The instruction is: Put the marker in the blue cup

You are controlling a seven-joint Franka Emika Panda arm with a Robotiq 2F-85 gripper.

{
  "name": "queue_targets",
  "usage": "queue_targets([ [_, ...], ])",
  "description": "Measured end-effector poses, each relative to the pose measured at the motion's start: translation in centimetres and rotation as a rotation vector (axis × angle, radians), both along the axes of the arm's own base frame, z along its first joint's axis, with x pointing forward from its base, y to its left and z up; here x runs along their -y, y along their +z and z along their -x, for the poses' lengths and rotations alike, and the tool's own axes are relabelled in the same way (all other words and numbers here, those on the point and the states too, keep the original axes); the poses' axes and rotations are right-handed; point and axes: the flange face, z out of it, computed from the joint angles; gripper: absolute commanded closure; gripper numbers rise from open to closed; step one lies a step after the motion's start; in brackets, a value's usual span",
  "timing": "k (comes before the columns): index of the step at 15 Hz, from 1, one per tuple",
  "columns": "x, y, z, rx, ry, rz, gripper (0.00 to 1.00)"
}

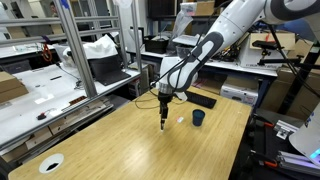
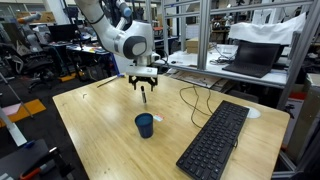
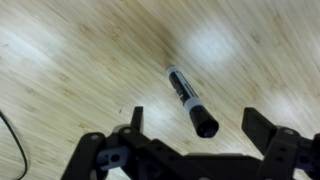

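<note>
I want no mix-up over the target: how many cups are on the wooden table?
1. The blue cup stands upright on the table, beside the black keyboard without touching it. Both exterior views show no other; nothing there looks able to hide one.

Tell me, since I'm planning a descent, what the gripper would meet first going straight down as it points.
Probably the dark, white-banded stick-shaped marker just ahead of the gripper, then the light wooden table; depth is unclear.
</note>
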Motion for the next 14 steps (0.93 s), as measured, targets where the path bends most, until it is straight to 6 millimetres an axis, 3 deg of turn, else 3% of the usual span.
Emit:
queue_targets([
  [10,-0.31,-1.16,-0.03,-0.052,0.002,-0.014,0.98],
  [14,-0.53,-0.88,-0.34,-0.045,0.001,-0.023,0.95],
])
